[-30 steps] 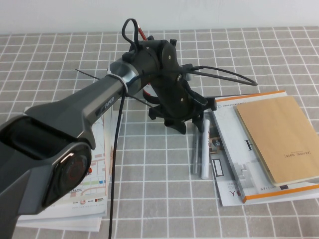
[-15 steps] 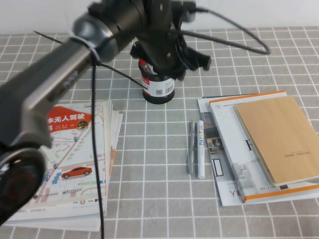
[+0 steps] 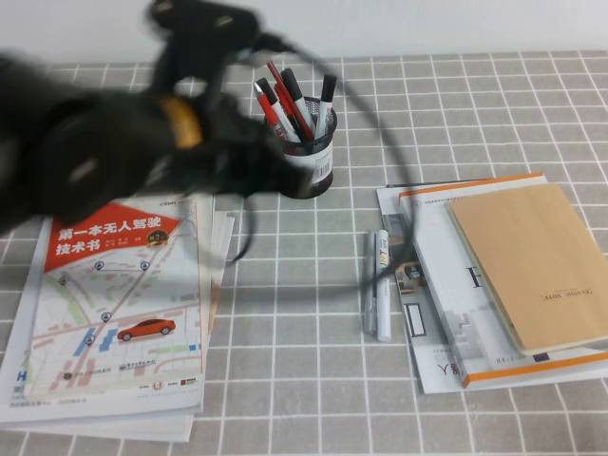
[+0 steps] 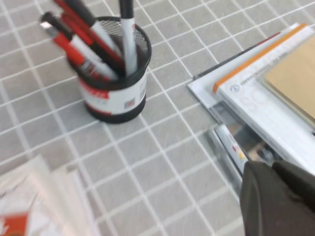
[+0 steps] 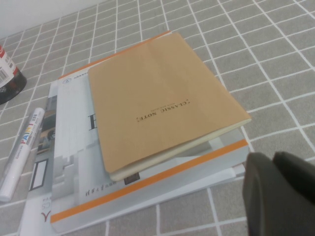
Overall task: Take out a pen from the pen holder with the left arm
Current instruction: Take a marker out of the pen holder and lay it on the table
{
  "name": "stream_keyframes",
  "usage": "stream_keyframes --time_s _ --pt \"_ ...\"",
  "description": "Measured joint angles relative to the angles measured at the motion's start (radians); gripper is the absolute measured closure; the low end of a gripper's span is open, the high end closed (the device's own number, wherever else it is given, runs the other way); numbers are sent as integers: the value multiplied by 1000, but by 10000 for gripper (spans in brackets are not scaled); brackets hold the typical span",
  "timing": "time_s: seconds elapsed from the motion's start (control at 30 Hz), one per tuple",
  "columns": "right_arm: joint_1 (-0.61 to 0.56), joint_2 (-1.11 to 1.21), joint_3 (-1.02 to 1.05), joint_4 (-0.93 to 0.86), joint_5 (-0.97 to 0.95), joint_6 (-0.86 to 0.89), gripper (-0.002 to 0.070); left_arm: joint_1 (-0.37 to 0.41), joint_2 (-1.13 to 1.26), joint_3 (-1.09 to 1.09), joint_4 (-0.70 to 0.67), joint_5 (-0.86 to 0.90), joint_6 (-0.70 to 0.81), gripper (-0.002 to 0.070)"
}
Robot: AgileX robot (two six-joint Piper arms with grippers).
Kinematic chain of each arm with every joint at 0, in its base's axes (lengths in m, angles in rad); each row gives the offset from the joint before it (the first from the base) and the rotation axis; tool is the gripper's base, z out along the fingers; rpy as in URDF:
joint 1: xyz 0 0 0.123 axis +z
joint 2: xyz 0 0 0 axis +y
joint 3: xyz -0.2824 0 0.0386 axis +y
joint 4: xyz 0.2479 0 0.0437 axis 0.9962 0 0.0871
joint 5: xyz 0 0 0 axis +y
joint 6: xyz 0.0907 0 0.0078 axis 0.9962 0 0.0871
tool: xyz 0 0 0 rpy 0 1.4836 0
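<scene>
The black mesh pen holder (image 3: 306,152) stands upright at the back of the table with several red and black pens in it; the left wrist view shows the holder (image 4: 114,83) too. A silver pen (image 3: 368,281) and a white paint marker (image 3: 383,285) lie side by side on the tiles in front of it. My left arm (image 3: 142,142) is a blur above the table's left, beside the holder. The left gripper (image 4: 269,168) is shut with nothing in it, above the marker (image 4: 230,146). My right gripper (image 5: 271,160) is shut and empty near the book stack's corner.
A brown notebook (image 3: 532,266) lies on white books with an orange stripe (image 3: 432,351) at the right. A stack of map brochures (image 3: 114,304) lies at the left. Grey tiles show between the two stacks.
The left arm has lifted off the two lying pens and swung back to the left, uncovering the holder. Its jaws have gone from open to shut. Both pens stay on the table.
</scene>
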Motion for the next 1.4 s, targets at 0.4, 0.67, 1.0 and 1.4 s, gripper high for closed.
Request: stream_keyframes --time_s 0.4,0.67,1.0,1.4 --pt "0 0 0 0 0 0 689 -6 -692 449 150 -53 -178 675" --pt "0 0 0 0 0 0 689 -6 -902 541 203 151 -314 675" --pt "0 0 0 0 0 0 689 -6 -941 541 240 173 -321 675" --pt "0 0 0 0 0 0 689 224 -1019 843 133 -267 60 675"
